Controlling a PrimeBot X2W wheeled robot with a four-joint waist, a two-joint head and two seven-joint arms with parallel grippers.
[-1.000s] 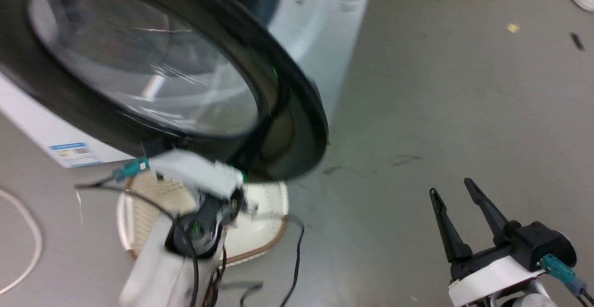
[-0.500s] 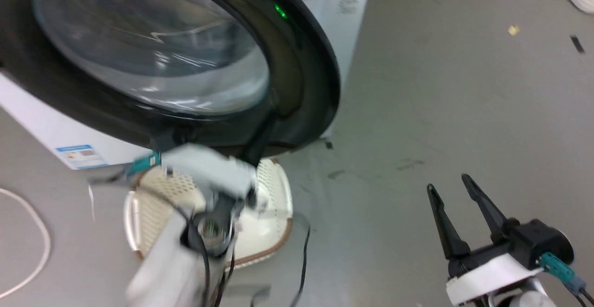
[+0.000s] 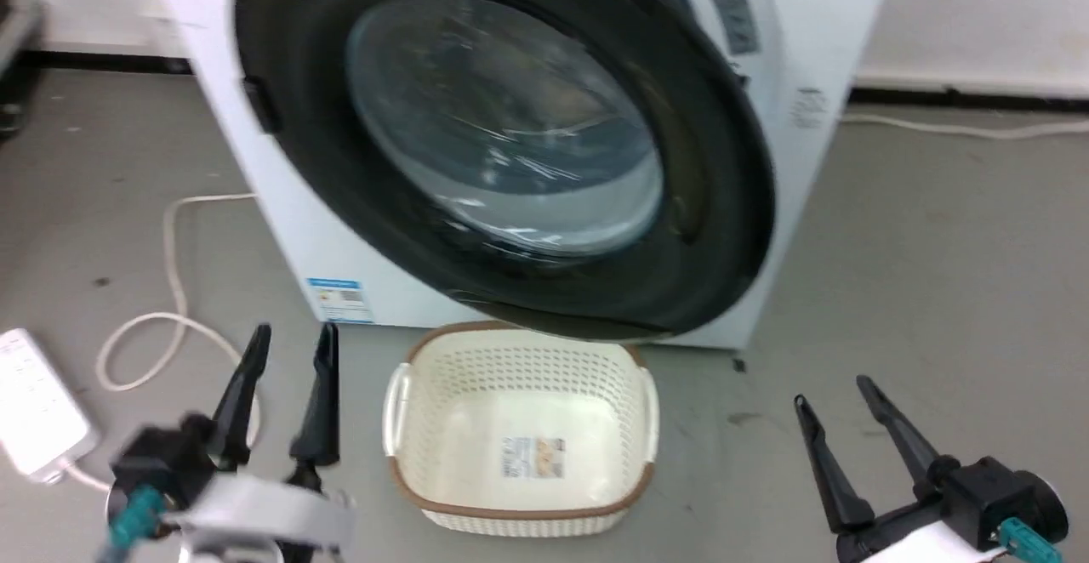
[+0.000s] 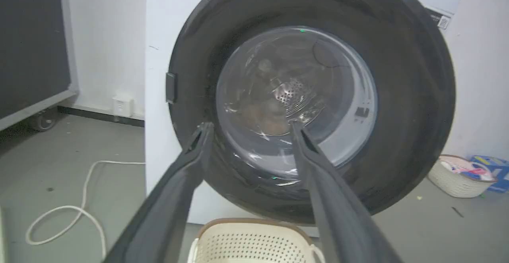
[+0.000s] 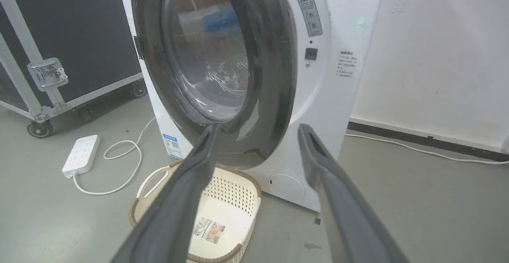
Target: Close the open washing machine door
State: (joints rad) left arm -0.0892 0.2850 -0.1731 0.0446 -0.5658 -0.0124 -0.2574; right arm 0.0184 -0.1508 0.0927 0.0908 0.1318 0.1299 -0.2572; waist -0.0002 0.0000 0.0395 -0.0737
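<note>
Washing machine door (image 3: 715, 206) is looking heavy, rigid, glass fragile: pushing its black rim is seeming wisest. Left gripper (image 3: 293, 332), right gripper (image 3: 832, 390) are gaping empty.

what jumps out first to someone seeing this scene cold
The big round black washing machine door with its bulging glass window dominates the upper middle of the head view, standing ajar from the white machine; it has not latched. Right below it a cream perforated basket sits on the grey floor, flanked by the open left gripper and right gripper.
</note>
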